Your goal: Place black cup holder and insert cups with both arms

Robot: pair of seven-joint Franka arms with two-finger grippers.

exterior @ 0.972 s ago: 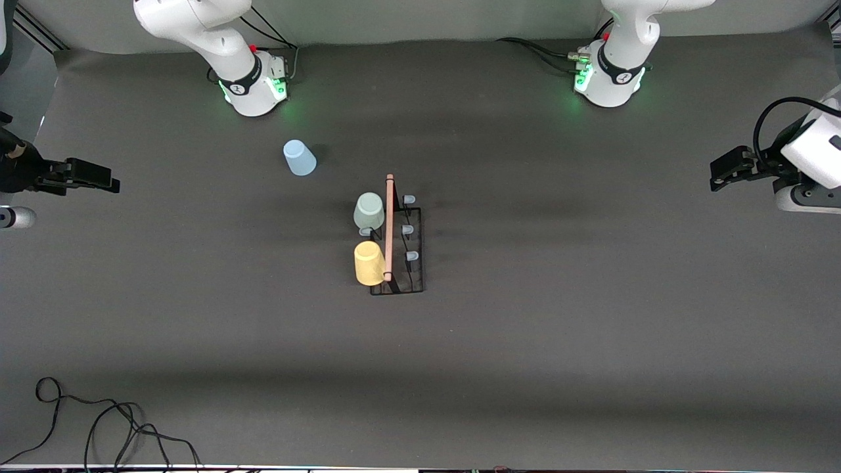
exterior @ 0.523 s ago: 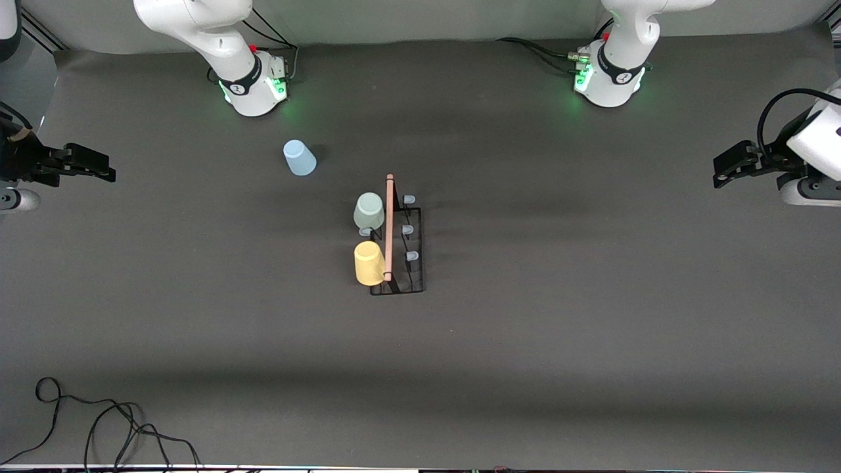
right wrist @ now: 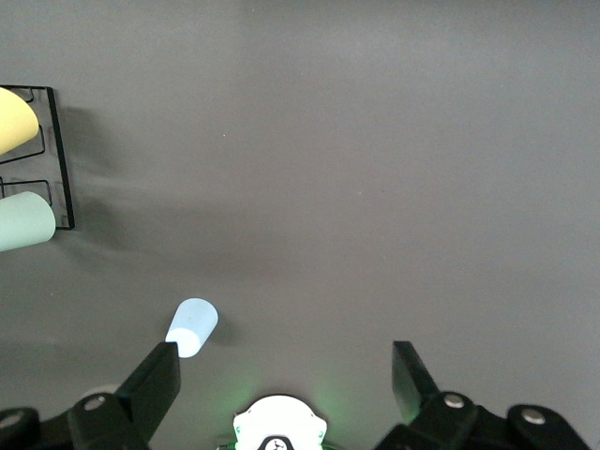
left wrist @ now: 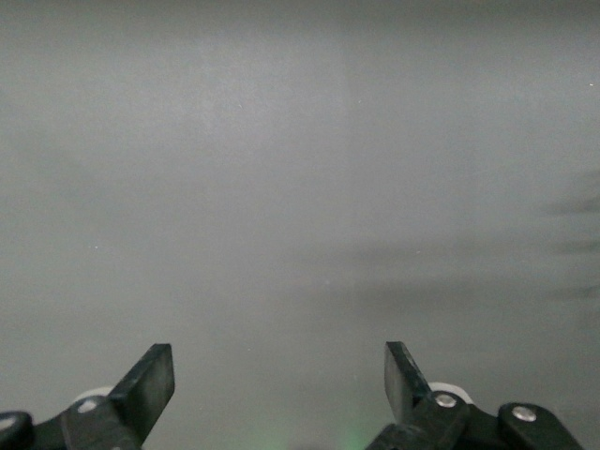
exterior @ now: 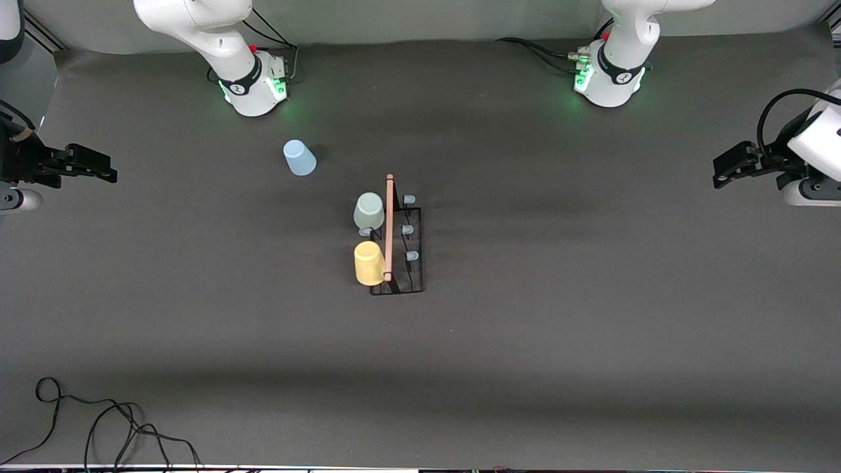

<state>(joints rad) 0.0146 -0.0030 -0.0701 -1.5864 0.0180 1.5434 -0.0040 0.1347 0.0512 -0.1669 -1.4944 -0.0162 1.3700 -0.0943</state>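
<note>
Black wire, the black cup holder (exterior: 397,253) stands upright mid-table, its wooden rod (exterior: 389,226) running lengthwise from the robots' bases toward the front camera, with the pale green cup (exterior: 368,210) and yellow cup (exterior: 369,263) hung on pegs along its side toward the right arm's end. A light blue cup (exterior: 299,158) sits upside down on the table, nearer the right arm's base than the holder is. Well apart from the holder, the left gripper (exterior: 723,170) and right gripper (exterior: 102,172) wait over opposite table ends, jaws spread and holding nothing; no writing is legible.
</note>
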